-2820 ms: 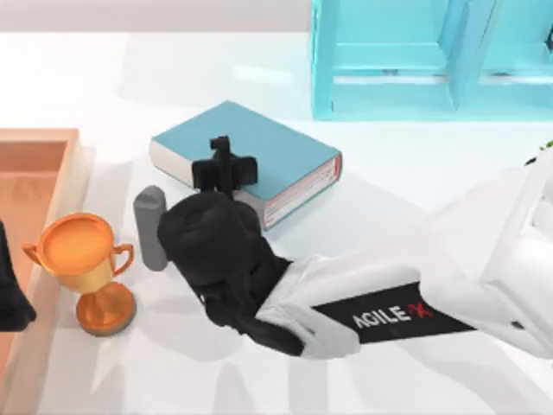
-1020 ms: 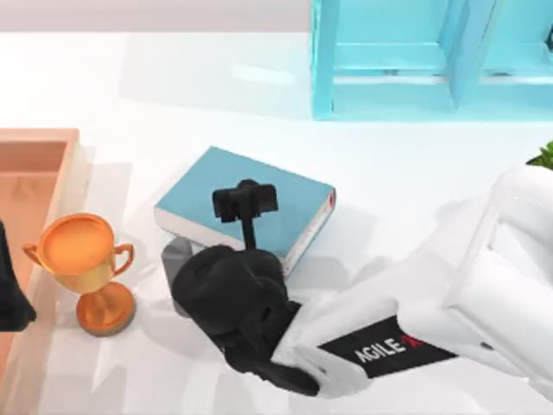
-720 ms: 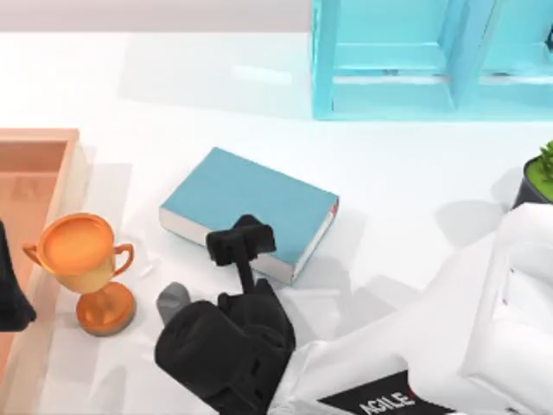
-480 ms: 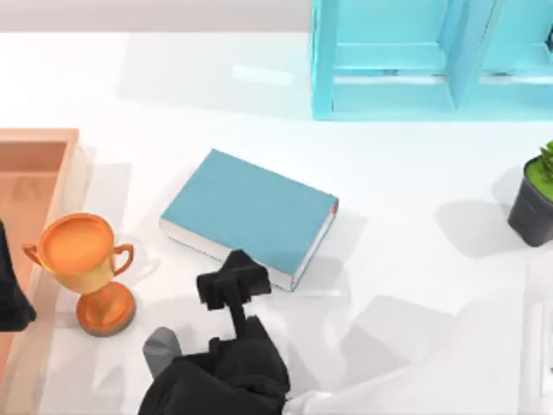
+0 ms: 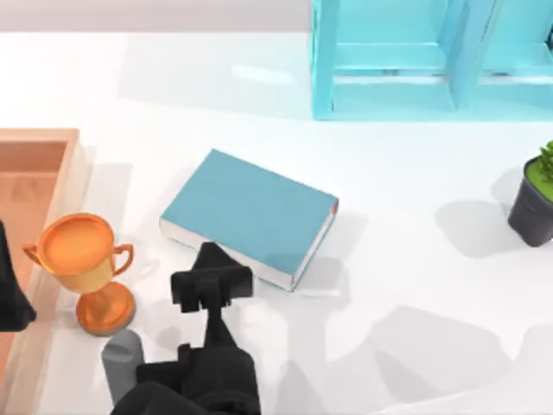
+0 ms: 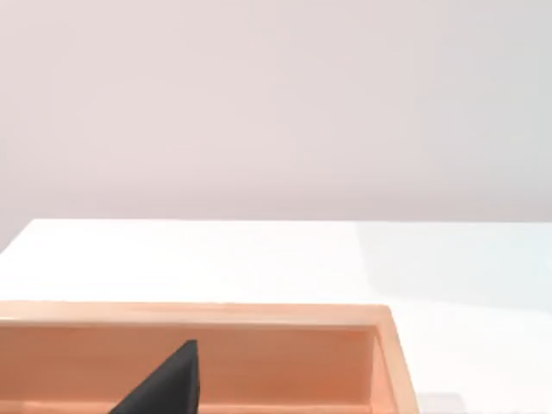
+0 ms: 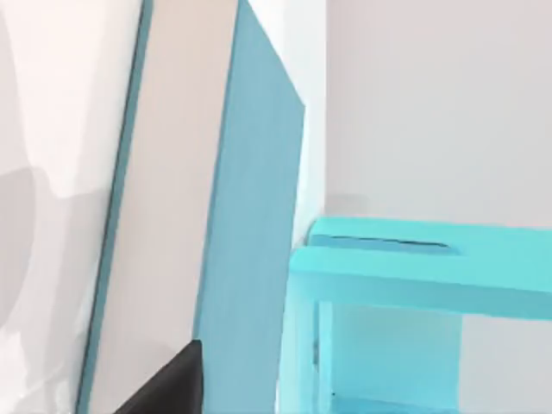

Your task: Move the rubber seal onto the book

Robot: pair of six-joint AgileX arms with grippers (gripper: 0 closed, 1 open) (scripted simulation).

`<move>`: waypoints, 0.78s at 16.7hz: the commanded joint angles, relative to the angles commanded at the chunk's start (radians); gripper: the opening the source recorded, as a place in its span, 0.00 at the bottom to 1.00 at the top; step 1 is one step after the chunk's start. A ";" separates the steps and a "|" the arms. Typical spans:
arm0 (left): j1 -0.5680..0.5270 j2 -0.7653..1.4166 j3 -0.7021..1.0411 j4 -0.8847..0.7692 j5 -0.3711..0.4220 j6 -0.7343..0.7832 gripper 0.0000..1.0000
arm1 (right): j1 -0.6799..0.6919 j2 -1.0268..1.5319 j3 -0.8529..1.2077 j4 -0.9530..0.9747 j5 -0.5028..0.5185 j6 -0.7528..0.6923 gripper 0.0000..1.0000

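Right tool withdrawn off book, grip state unclear, seal apparently unseen.

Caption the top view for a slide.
Right gripper beside the book's near edge, trophy at left, no seal on the cover.

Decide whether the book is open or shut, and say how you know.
Shut: the book lies flat, plain teal cover up, white page edges showing beneath it along the near side. The right gripper is by that edge.
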 joint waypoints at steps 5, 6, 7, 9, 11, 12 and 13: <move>0.000 0.000 0.000 0.000 0.000 0.000 1.00 | -0.056 -0.068 -0.040 -0.013 -0.047 0.018 1.00; 0.000 0.000 0.000 0.000 0.000 0.000 1.00 | -0.086 -0.111 -0.071 -0.026 -0.077 0.035 1.00; 0.000 0.000 0.000 0.000 0.000 0.000 1.00 | -0.123 -0.163 -0.107 -0.040 -0.112 0.055 1.00; 0.000 0.000 0.000 0.000 0.000 0.000 1.00 | -0.214 -0.300 -0.193 -0.073 -0.196 0.104 1.00; 0.000 0.000 0.000 0.000 0.000 0.000 1.00 | -0.324 -0.477 -0.291 -0.108 -0.293 0.165 1.00; 0.000 0.000 0.000 0.000 0.000 0.000 1.00 | -0.385 -0.580 -0.344 -0.126 -0.345 0.200 1.00; 0.000 0.000 0.000 0.000 0.000 0.000 1.00 | -0.450 -0.693 -0.397 -0.144 -0.400 0.236 1.00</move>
